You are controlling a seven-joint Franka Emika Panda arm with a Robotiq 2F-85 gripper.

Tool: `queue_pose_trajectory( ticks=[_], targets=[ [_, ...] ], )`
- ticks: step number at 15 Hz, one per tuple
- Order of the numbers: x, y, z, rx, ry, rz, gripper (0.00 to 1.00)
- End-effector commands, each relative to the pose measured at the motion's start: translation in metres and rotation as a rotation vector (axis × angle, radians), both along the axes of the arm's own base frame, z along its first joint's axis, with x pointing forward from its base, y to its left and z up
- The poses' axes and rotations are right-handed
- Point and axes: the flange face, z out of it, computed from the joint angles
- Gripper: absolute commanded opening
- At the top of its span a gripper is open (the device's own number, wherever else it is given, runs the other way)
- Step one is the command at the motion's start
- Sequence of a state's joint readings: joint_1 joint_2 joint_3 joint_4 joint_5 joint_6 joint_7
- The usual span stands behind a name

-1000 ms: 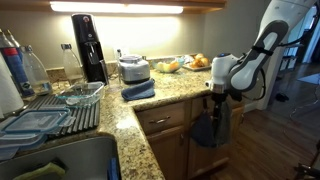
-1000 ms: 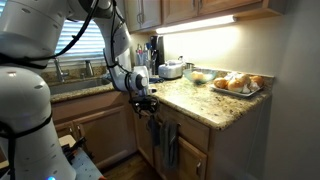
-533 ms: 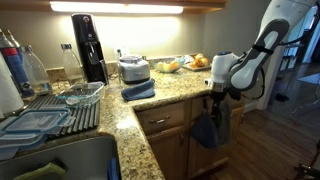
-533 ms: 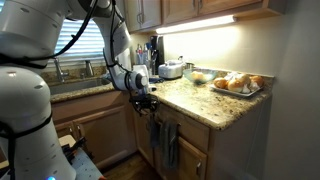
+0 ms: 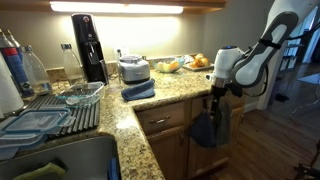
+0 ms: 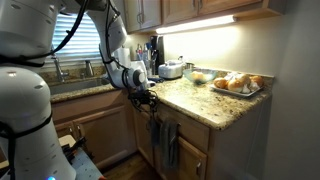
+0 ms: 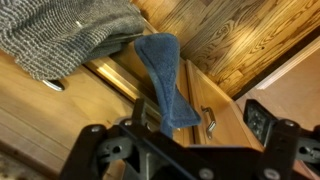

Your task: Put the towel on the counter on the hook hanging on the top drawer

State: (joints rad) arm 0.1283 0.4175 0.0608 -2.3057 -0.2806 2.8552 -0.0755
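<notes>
You get warm under-cabinet light (image 5: 120,8) blown out along the far wall, while the cabinet fronts (image 5: 165,150) below the counter (image 5: 128,125) sit in shadow. Your wrist view is evenly lit but soft, and its bottom edge is dark and blurred.

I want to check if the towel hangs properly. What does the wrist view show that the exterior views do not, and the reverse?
Only the wrist view: a close look from above at the metal handle beside the towel. Only the exterior views: the counter with a folded blue towel. Both: the towel hanging down the cabinet front below the open gripper.
</notes>
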Motion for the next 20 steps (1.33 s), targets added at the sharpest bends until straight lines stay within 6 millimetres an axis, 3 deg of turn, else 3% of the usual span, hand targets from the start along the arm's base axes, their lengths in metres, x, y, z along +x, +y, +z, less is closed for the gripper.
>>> queue_pose_trajectory(
  ticks=[1,3,4,20],
  targets=[
    [-0.023,-0.004,0.028,0.009,-0.049,0.017,1.0],
    [-0.026,-0.006,0.036,-0.006,-0.059,0.004,1.0],
    [-0.009,-0.001,0.02,0.004,-0.032,0.009,1.0],
    [-0.008,0.0,0.019,0.004,-0.031,0.008,1.0]
  ],
)
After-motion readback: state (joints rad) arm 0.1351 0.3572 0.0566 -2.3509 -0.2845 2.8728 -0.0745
